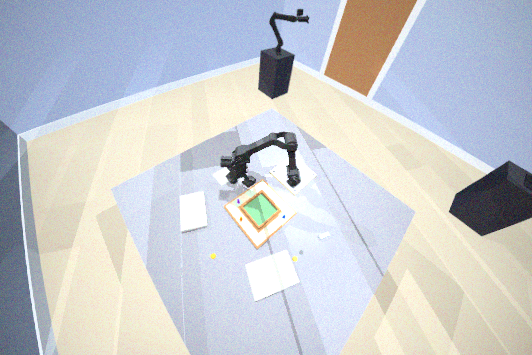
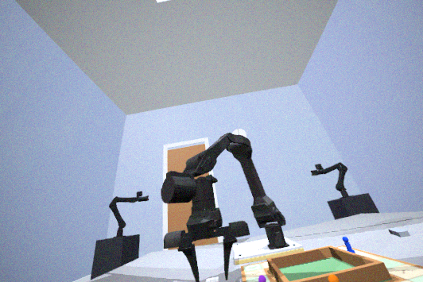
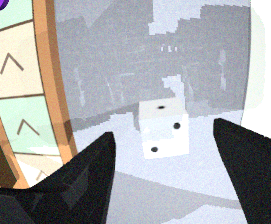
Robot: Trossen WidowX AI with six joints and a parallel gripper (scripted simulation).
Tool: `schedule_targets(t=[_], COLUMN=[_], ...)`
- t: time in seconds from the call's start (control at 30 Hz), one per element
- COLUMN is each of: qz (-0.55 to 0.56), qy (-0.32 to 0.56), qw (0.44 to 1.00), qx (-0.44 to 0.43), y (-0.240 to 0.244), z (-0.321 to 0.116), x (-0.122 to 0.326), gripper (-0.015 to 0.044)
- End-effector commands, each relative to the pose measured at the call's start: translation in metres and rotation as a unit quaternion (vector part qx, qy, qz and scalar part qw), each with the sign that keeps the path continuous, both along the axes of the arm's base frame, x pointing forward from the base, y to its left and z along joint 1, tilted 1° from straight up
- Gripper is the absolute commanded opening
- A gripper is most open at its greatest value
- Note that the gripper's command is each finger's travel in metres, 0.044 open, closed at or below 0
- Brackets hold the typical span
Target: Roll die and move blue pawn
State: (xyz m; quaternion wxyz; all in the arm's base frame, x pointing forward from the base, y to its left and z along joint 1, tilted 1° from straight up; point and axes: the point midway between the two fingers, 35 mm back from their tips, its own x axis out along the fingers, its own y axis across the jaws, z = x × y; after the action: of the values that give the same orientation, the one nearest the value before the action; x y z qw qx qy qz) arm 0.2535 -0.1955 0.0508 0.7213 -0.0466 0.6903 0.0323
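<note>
With its fingers spread and nothing held, the gripper is low over the table, on the board's side toward the top view's upper-left table edge. Die sits on the table beside the board, framed between the fingertips in wrist view, two pips on top. Blue pawn upright, board side facing the right table corner. Tray mid-board.

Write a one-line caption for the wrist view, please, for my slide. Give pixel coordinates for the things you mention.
The open gripper (image 2: 211,278) (image 3: 164,132) hovers over a white die (image 3: 164,129), beside the board's wooden edge (image 3: 54,90) and its arrow-marked squares (image 3: 22,122).
</note>
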Motion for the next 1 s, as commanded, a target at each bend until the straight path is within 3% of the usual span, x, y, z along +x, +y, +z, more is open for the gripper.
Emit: schedule_targets(t=[0.0, 0.13, 0.37, 0.57, 0.63, 0.97], qz=[0.002, 0.002, 0.002, 0.002, 0.002, 0.002], qy=[0.004, 0.004, 0.004, 0.004, 0.004, 0.003], qw=[1.0, 1.0, 1.0, 1.0, 1.0, 1.0], qx=[0.001, 0.001, 0.001, 0.001, 0.001, 0.0], y=[0.0, 0.0, 0.0, 0.0, 0.0, -0.005], z=[-0.01, -0.014, -0.014, -0.014, -0.013, 0.044], x=[-0.001, -0.001, -0.001, -0.001, -0.001, -0.002], gripper=[0.0275, 0.0275, 0.0091, 0.0051, 0.0, 0.0])
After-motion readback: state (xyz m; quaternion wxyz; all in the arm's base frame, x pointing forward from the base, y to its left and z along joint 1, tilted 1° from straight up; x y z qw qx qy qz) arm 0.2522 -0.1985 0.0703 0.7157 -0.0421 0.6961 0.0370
